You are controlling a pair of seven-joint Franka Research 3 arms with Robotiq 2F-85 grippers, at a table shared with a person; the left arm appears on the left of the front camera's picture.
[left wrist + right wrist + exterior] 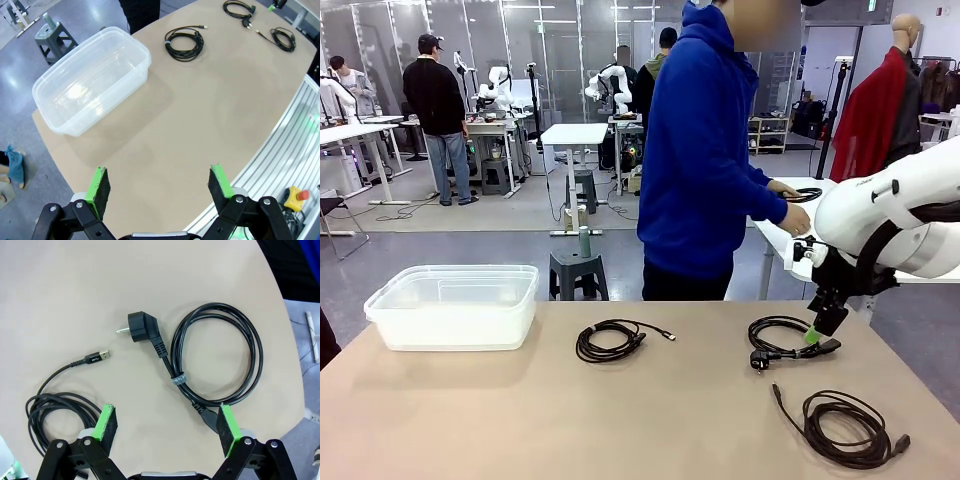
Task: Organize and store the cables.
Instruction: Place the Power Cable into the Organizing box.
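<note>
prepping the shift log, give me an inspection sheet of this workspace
surface: tan table, smooth
job's things: power cord, middle coil and near-right coil all lie on the table; clear bin empty
clutter: nothing seen
jaws: left jaws open, high over the table; right jaws open, low over the power cord's connector end
cables: black hose runs along the right arm
surroundings: person in blue hoodie at the far edge

Robotics laboratory hall: white rectangular workbenches (575, 133), glass partition walls (560, 50), polished grey floor (440, 245), white jointed robot arm (890, 200) at tan table (620, 420).
</note>
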